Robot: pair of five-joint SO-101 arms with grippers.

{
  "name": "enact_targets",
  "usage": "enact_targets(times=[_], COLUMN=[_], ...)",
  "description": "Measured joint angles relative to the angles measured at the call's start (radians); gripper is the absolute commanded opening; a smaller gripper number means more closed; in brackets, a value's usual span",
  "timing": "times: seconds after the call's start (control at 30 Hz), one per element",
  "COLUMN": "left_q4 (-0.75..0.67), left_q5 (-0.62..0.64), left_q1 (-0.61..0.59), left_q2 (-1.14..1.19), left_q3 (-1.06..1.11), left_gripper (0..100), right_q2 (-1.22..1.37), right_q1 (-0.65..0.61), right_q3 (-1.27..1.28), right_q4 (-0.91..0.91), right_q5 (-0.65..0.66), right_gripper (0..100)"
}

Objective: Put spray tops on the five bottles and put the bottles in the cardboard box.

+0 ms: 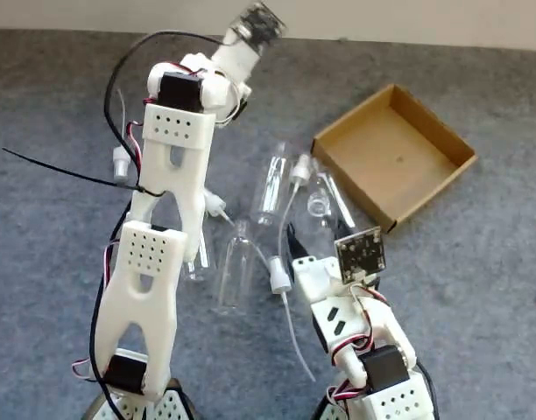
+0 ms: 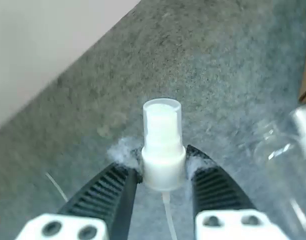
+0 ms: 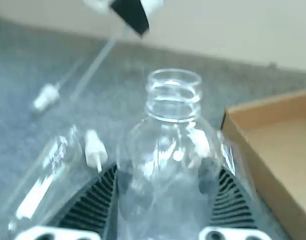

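Observation:
My left gripper (image 2: 164, 167) is shut on a white spray top (image 2: 163, 145) whose clear cap points away from the camera and whose thin tube runs back between the fingers. It hangs above the grey carpet, on the raised left arm (image 1: 167, 175). My right gripper (image 3: 165, 175) is shut on the body of a clear bottle (image 3: 168, 150) with its open mouth up, seen from above as the held bottle (image 1: 320, 220), left of the cardboard box (image 1: 399, 157). Beyond the bottle's mouth, a black finger (image 3: 130, 15) of the other arm is visible.
Clear bottles (image 1: 271, 188) (image 1: 236, 267) lie on the carpet between the arms. Loose spray tops (image 1: 279, 276) (image 1: 299, 168) (image 1: 119, 162) with long tubes lie among and left of them. The box (image 3: 273, 145) stands open at the right. A black cable (image 1: 67, 171) trails left.

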Motion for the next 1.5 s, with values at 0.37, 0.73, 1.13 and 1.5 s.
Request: enact_targets(times=[0.37, 0.73, 1.13, 1.5], left_q4=[0.012, 0.129, 0.129, 0.141], left_q5=[0.382, 0.420, 0.420, 0.423], left_q1=[0.000, 0.222, 0.404, 0.427], left_q2=[-0.219, -0.520, -0.651, -0.865], left_q3=[0.000, -0.005, -0.008, -0.026], left_gripper=[1, 1, 1, 1], right_q2=[0.000, 0.000, 0.000, 0.000], right_q1=[-0.098, -0.052, -0.048, -0.048], right_q3=[0.000, 0.000, 0.000, 0.000], right_q4=[-0.115, -0.044, -0.038, -0.038], right_q5=[0.000, 0.000, 0.000, 0.000], right_gripper=[12.8, 12.8, 12.8, 12.8])
